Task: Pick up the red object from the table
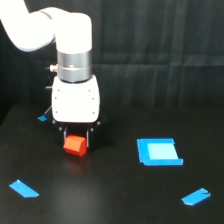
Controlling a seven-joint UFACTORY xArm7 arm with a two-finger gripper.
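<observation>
The red object (pixel 75 145), a small red-orange block with a paler orange top face, sits at the left middle of the black table (pixel 115 200). My gripper (pixel 76 138) hangs straight down from the white arm, directly over it. Its two dark fingers (pixel 89 137) stand close against the block's left and right sides, so the gripper is shut on the block. The block's lower part shows below the fingertips. I cannot tell whether it rests on the table or is just off it.
A blue square patch (pixel 159 152) lies to the exterior view's right of the block. Blue tape strips lie at front left (pixel 23 188), front right (pixel 195 197) and behind the gripper at left (pixel 42 118). A dark curtain hangs behind.
</observation>
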